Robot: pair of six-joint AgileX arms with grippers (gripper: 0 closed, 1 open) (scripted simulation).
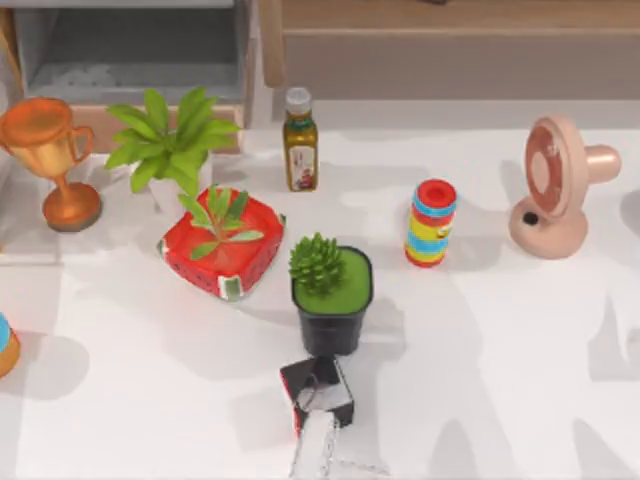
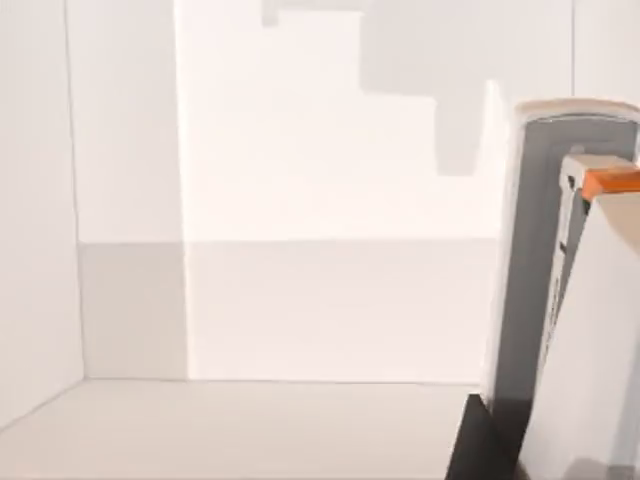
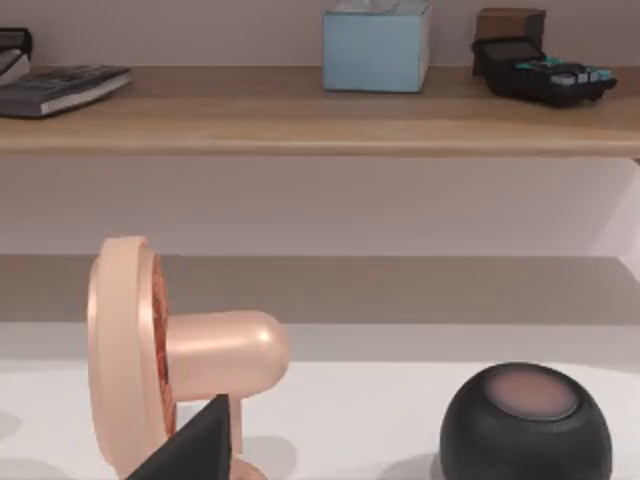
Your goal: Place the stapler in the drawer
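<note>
The left end effector point(image 1: 318, 392) is out of the top view. I cannot tell whether it is clenched or released, and I cannot pick out the stapler on the desk. In the left wrist view a white-and-grey body point(image 2: 580, 330) with an orange tab sits close to the camera. It may be the stapler, already carried, but that is only a guess.

The first hazard is the black succulent pot point(image 1: 332, 300), just beyond the black, red and white object on the desk. A straight, low move across the middle of the desk would likely knock it. Farther left, the watermelon planter point(image 1: 222, 245) and the leafy plant point(image 1: 170, 140) lie on the line toward the drawer point(image 1: 244, 55) at the far left. The plant's leaves overlap the drawer's tan front, so a shallow approach could snag them or tip the plant. The trophy point(image 1: 50, 160) beside it looks top-heavy and easy to topple. A loose hold could also drop the stapler short of the drawer.

The right end effector point(image 3: 195, 445) is parked near the pink fan point(image 3: 170, 360).
</note>
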